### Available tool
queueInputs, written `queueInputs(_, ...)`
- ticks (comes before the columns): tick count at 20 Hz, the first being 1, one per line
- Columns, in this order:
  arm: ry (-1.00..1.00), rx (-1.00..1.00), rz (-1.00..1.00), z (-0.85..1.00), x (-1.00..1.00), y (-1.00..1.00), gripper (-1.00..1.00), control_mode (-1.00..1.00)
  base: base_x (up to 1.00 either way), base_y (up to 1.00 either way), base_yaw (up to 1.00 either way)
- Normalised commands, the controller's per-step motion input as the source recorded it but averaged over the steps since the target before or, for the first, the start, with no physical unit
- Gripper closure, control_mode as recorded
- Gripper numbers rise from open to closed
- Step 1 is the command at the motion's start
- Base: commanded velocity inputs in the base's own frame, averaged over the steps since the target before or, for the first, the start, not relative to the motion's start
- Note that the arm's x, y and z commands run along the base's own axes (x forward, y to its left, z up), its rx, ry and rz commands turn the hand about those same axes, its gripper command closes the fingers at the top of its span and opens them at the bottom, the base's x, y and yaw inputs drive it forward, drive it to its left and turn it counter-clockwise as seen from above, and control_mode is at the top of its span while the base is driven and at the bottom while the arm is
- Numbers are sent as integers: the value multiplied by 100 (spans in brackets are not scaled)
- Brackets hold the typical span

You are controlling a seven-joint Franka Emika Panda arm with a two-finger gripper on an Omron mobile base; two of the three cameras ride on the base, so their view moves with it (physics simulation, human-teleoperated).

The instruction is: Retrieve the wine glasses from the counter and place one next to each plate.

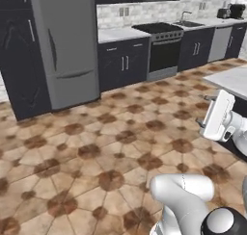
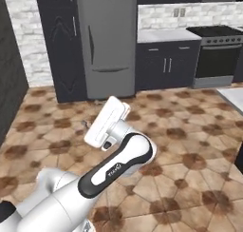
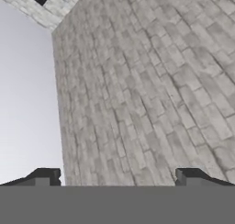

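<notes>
We see the pincer [image 3: 117,176] in the hand view, tips spread wide and pinching nothing, aimed at a grey brick wall [image 3: 151,99]. The left base view adds the far counter [image 1: 120,34] with sink [image 1: 189,24] and faucet, one stove [image 1: 161,48], one fridge [image 1: 67,46]. We cannot make out any wine glasses or plates. One marble island corner [image 1: 231,80] sits right; floor [image 1: 96,147] brown patterned tile
</notes>
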Motion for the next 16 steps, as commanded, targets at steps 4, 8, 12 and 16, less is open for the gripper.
queueInputs(4,0,0,0,0,0,0,-100,100,100,83,-42)
queueInputs(8,0,0,0,0,0,0,-100,100,100,70,-37)
queueInputs(12,0,0,0,0,0,0,-100,100,100,72,-38)
queueInputs(16,0,0,0,0,0,0,-100,100,100,76,-39)
